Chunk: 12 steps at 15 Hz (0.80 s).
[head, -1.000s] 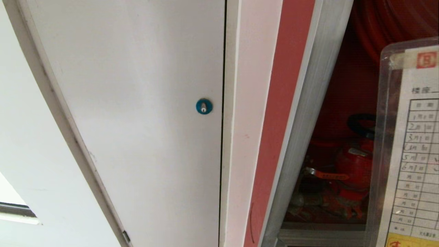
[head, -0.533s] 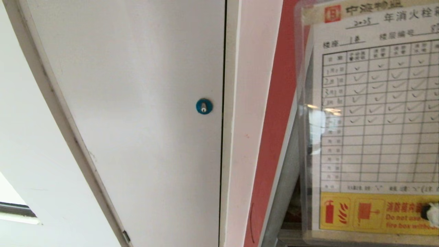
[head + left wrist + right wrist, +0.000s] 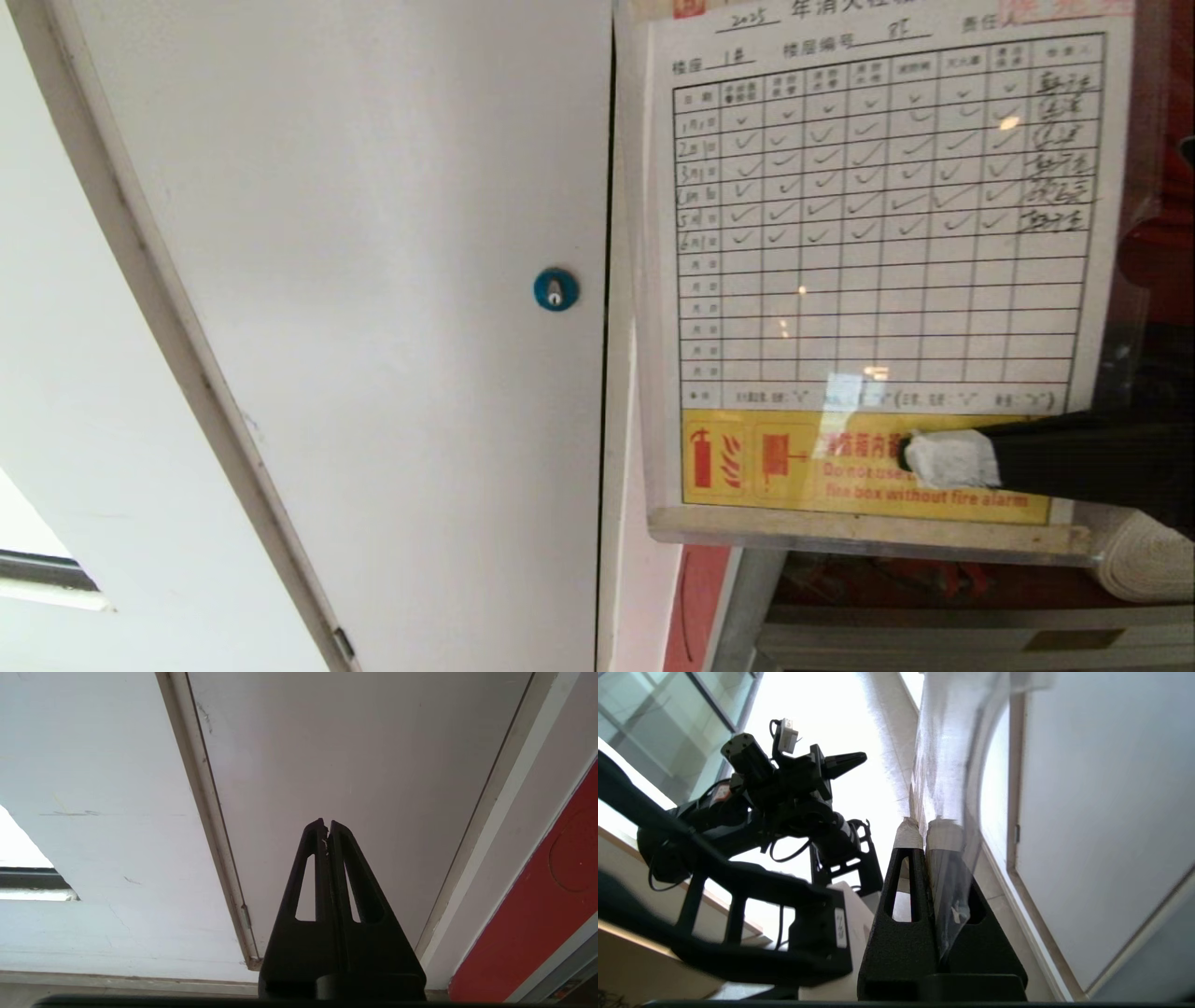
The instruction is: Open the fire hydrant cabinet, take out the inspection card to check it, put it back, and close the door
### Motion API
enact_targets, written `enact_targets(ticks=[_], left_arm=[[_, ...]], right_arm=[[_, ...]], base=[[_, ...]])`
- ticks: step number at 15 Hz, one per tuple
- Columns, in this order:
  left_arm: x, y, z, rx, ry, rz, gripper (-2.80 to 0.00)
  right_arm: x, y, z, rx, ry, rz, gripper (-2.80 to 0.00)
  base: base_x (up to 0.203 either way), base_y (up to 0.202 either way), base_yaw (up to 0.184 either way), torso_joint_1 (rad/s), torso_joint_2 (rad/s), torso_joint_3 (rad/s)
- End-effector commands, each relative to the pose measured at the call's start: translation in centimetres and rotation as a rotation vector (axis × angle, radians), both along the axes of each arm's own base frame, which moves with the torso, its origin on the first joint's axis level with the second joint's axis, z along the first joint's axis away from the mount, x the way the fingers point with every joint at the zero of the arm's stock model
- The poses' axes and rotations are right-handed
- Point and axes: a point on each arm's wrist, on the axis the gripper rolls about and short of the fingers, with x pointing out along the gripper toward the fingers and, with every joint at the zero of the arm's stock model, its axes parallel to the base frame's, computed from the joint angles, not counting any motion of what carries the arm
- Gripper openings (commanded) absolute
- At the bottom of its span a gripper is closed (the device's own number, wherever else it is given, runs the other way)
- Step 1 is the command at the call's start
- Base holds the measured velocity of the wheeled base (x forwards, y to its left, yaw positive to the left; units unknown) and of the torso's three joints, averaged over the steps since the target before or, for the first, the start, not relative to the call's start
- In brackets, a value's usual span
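Right gripper (image 3: pixel 934 459), fingers clamped on the inspection card (image 3: pixel 878 233) at frame right, should hold it flat and steady facing the camera.

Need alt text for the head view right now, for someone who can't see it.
The right gripper, reaching in from the right, holds the inspection card in its clear sleeve facing the camera, pinched at its yellow bottom strip. The card hides most of the fire hydrant cabinet; a white door with a round blue lock fills the left.

Right end effector (image 3: pixel 910 457) pinched tight, reaching in from the right; left end effector (image 3: pixel 326 823) closed, idle.
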Motion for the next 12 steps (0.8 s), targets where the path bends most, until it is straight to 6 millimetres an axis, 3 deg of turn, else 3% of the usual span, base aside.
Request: enact_targets(ticks=[1,5,12], left_arm=[[0.0,0.0,0.0,0.000,0.001,0.000,-2.80],[0.0,0.0,0.0,0.000,0.003,0.000,-2.80],[0.0,0.0,0.0,0.000,0.001,0.000,-2.80]], right_arm=[[1.0,1.3,-0.9,-0.013,0.029,0.031,-2.80],[0.8,3.2,-0.9,-0.019,0.005,0.029,-2.80],[0.6,3.0,-0.7,0.044,0.027,0.003,-2.80]], base=[[0.000,0.000,0.000,0.000,0.00,0.000],[0.000,0.000,0.000,0.000,0.00,0.000],[0.000,0.000,0.000,0.000,0.00,0.000]])
